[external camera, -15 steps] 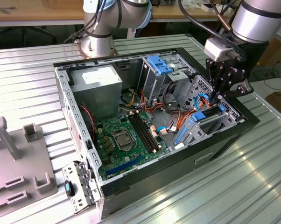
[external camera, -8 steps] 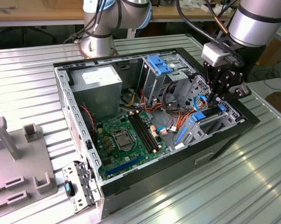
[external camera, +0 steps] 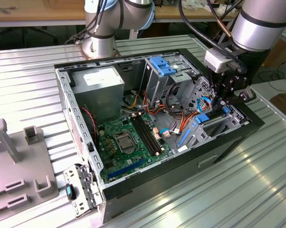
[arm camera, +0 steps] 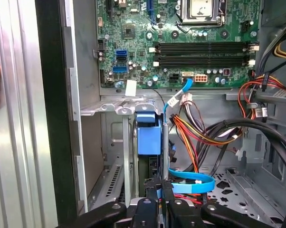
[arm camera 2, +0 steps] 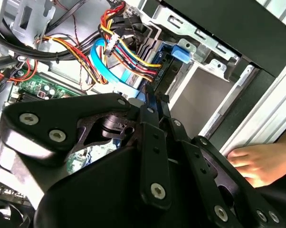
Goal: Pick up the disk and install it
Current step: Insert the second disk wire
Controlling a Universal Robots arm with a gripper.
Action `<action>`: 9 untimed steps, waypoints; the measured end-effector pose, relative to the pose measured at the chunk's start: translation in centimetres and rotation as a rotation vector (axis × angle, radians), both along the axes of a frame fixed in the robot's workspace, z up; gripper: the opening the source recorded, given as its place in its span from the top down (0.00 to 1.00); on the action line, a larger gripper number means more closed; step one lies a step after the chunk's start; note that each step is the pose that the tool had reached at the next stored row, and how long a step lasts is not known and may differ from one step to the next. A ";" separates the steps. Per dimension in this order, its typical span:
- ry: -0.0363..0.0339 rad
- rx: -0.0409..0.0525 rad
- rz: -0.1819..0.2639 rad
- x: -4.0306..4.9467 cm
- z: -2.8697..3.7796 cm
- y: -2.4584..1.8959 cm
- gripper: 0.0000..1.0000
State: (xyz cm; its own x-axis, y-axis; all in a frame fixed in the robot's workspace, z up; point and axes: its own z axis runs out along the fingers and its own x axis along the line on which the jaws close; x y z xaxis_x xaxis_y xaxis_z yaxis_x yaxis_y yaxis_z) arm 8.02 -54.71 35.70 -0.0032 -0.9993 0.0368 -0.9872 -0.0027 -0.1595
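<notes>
The disk (arm camera: 148,135) stands on edge in the low drive bay (external camera: 224,124) at the corner of the open computer case (external camera: 228,142) on the exterior view's right. Its bright blue carrier (external camera: 203,118) shows between the bay's metal walls. My gripper (external camera: 222,105) reaches down into that bay from above. In the first wrist view the black fingers (arm camera: 152,187) of the gripper (arm camera: 159,187) are shut at the disk's thin edge. The second wrist view shows the gripper (arm camera 2: 152,102) close against the bay's blue and grey parts.
Bundled power wires (arm camera: 200,128) and a flat blue data cable (arm camera: 193,180) crowd the bay's side. The motherboard (external camera: 128,137), the power supply (external camera: 102,85) and a tall cage with a fixed blue bracket (external camera: 163,65) sit inside. A person's hand (arm camera 2: 257,161) rests by the case. A grey fixture (external camera: 14,161) stands at the exterior view's left.
</notes>
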 end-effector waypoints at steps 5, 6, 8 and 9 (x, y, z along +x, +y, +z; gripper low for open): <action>0.0000 0.0207 0.001 0.03 -0.57 -0.08 0.84; 0.0000 0.0240 0.001 0.08 -0.60 -0.10 0.84; 0.0001 0.0252 0.001 0.13 -0.61 -0.10 0.84; 0.0001 0.0253 0.001 0.13 -0.62 -0.11 0.84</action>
State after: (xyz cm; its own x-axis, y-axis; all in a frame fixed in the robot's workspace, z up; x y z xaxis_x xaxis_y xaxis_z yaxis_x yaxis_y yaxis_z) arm 8.15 -54.81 35.08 -0.0020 -0.9999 0.0115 -0.9872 0.0002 -0.1595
